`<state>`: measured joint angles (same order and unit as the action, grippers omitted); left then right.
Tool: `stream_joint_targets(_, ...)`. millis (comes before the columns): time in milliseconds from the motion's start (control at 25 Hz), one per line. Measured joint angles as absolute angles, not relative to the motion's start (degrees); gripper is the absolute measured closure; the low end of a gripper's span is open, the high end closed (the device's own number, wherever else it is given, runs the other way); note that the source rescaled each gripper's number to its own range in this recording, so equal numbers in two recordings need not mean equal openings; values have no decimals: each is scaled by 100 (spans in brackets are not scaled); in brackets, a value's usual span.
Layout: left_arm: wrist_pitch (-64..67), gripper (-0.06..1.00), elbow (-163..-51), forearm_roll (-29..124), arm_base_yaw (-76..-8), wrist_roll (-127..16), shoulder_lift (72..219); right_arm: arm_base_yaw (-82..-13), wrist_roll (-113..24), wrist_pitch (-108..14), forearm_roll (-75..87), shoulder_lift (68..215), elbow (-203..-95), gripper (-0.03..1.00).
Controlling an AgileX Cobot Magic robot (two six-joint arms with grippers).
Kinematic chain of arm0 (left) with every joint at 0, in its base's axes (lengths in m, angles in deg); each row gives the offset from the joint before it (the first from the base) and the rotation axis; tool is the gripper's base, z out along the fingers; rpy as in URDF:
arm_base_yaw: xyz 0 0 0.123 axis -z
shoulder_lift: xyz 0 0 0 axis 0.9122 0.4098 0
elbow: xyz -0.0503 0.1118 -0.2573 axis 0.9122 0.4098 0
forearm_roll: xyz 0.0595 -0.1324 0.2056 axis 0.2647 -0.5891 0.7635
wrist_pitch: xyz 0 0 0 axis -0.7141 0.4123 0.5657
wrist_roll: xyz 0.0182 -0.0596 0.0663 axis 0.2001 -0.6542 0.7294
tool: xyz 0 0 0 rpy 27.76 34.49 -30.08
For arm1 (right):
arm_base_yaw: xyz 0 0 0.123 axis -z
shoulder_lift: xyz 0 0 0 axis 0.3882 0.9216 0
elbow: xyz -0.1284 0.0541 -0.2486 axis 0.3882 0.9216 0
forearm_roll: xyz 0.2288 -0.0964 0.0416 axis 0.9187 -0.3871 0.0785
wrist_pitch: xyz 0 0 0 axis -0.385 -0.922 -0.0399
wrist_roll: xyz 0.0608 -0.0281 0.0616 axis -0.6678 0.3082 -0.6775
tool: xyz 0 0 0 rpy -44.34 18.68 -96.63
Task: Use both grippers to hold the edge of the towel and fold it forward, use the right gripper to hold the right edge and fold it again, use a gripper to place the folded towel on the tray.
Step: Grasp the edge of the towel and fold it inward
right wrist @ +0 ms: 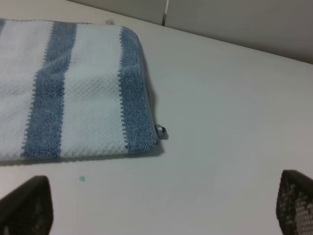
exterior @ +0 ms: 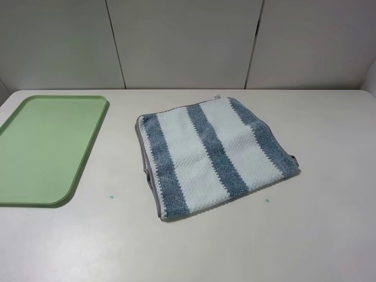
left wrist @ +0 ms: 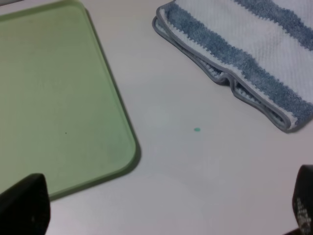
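The towel [exterior: 214, 155], striped slate-blue and whitish, lies flat and doubled over on the white table, right of centre. Its grey hem [exterior: 143, 158] runs down the left side in stacked layers, also seen in the left wrist view [left wrist: 215, 73]. A small loop [right wrist: 161, 131] sticks out at its right corner. The light-green tray [exterior: 47, 147] lies empty at the far left, apart from the towel. Neither gripper shows in the high view. The left gripper [left wrist: 164, 215] is open high up, facing the gap between the tray [left wrist: 54, 98] and the towel [left wrist: 244, 54]. The right gripper [right wrist: 161, 210] is open, high up and well away from the towel, holding nothing.
Pale wall panels [exterior: 182, 41] stand behind the table's far edge. Two tiny green specks [exterior: 110, 197] lie on the table, one left of the towel and one at its near right [exterior: 266, 201].
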<state>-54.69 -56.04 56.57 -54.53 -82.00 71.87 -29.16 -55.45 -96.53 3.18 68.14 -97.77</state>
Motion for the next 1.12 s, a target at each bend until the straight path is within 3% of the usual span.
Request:
stream_joint_targets(360,-5538,-5,-5604,5657,-5453,-8196,7267,-2916,-5531,-9653,670,7191,-9898,-3)
stream_joint_targets(680,-5552,-5,-5604,5663,-5453,-7566,8628,-2923,-5301,-9647,768,8015,-10656,-3)
stream_joint_targets(1120,-5523,-5,-5995,5669,-5453,-6436,10158,-3614,-4925,-9630,768,8874,-10849,-3)
